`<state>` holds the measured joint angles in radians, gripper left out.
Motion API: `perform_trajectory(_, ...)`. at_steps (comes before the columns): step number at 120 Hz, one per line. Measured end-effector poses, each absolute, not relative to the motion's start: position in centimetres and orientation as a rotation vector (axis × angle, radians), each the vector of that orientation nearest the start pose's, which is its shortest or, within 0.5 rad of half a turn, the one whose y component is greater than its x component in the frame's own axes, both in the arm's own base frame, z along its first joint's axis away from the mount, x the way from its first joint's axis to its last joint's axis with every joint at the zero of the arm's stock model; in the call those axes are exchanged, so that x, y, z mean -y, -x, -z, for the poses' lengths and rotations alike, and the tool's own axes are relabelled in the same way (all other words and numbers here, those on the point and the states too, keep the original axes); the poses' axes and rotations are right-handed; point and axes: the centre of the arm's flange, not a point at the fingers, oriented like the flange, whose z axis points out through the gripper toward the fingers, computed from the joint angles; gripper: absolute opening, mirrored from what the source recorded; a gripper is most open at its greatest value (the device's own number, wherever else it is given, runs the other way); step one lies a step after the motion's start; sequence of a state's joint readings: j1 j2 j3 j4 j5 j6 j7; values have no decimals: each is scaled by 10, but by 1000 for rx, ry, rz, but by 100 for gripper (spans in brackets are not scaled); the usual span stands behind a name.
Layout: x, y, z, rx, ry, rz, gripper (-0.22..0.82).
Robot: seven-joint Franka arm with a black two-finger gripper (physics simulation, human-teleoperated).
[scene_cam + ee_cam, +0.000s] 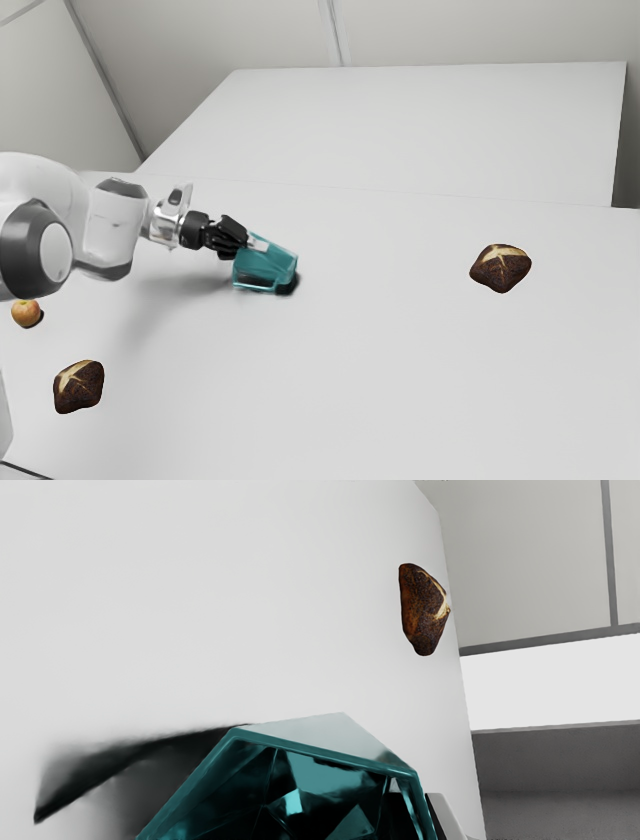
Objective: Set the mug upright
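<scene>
Our teal mug (pixel 265 268) tilts, mouth toward our black gripper (pixel 249 246); we judge the righting unfinished; we have it grasped

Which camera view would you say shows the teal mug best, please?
The exterior view, I'd say: it takes in nearly the whole outside of the teal mug, tilted, at the gripper. The wrist view looks closely into its faceted inside past the angular rim, but the picture's bottom edge cuts the mug off.
</scene>
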<state>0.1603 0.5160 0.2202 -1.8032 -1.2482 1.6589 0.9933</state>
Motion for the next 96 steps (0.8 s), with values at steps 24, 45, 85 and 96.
perform_trajectory(24, -105, -655, -402, 360, -2129, -375, -17)
perform_trajectory(45, -62, -675, -457, 796, -2623, -150, -17)
perform_trajectory(85, -25, -675, -379, 649, -3086, 42, -18)
perform_trajectory(96, -24, -673, -362, 510, -3117, 6, -18)
